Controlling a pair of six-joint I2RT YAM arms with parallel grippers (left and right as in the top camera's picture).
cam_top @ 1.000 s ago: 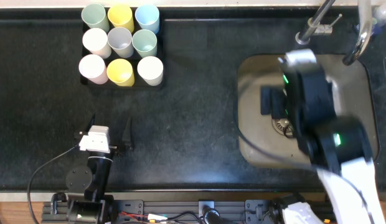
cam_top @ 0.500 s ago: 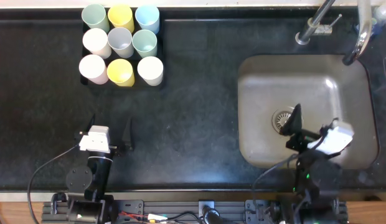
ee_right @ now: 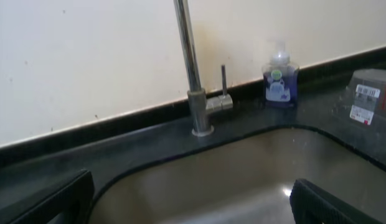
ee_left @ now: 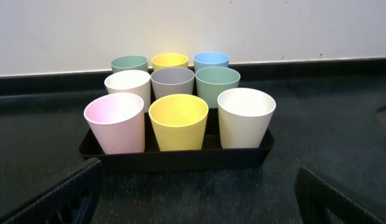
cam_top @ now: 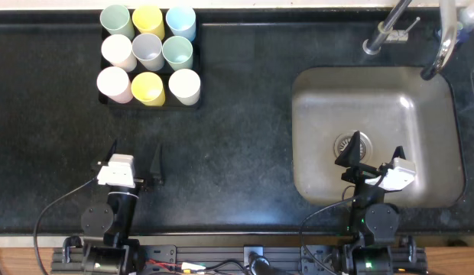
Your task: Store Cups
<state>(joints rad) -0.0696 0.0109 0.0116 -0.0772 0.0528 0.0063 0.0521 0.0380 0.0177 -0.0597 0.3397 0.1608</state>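
9 cups (cam_top: 147,50) in tray (ee_left: 180,158); faucet (ee_right: 192,68), soap bottle (ee_right: 279,79) by sink (cam_top: 420,114)

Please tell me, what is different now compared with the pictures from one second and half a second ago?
The right arm pulled back from high over the sink towards its base. The right gripper now sits open at the sink's near side, with nothing in it. Nothing was visibly taken hold of or let go. The left gripper stayed open in the same place, and the nine cups in the black tray did not move.
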